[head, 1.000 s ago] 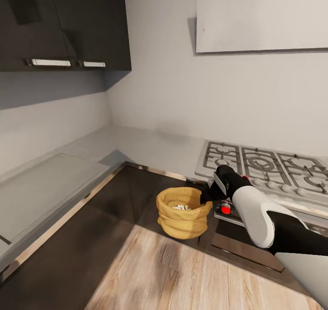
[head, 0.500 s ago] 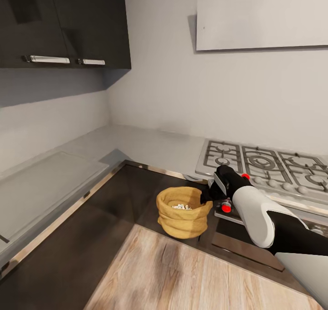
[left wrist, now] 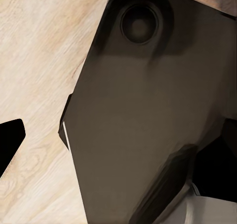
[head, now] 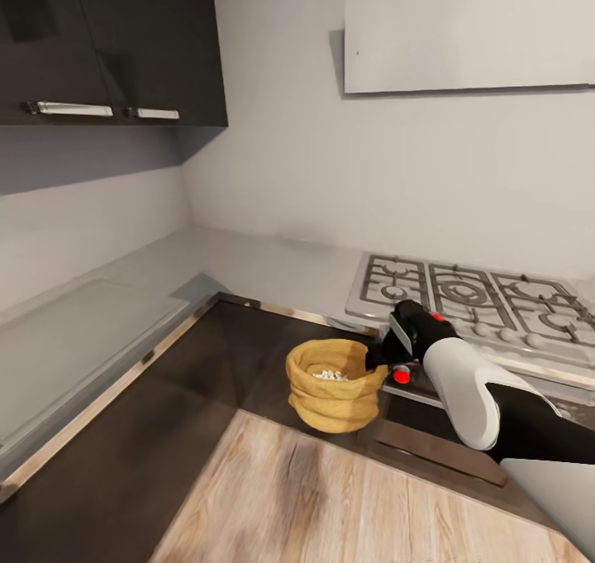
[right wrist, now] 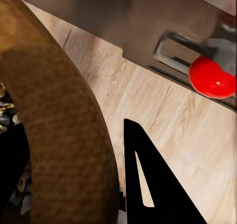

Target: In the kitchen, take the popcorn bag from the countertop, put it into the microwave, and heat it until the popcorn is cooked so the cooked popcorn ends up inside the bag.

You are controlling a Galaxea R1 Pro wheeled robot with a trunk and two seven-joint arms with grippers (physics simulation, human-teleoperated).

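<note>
The tan-orange popcorn bag [head: 335, 385] hangs in the air in front of the dark cabinet fronts, above the wooden floor. White popcorn [head: 329, 374] shows in its mouth. My right gripper [head: 382, 356] is shut on the bag's rolled rim at its right side. In the right wrist view the thick rim [right wrist: 64, 130] runs between the two black fingers [right wrist: 148, 184]. The grey countertop [head: 264, 265] runs along the wall behind the bag. In the left wrist view my left gripper [left wrist: 113, 155] points down at the floor, with one black fingertip [left wrist: 10, 145] far off to the side, so it is open.
A gas hob [head: 471, 298] with grey grates lies right of the countertop, with red knobs [head: 401, 374] on its front. Dark upper cabinets [head: 107, 42] hang at the left. A recessed panel [head: 74, 331] is set in the left worktop. Wooden floor [head: 330, 497] lies below.
The whole picture has shifted slightly left, so the camera has moved. The bag and my right arm keep their place in the view, still gripped the same way.
</note>
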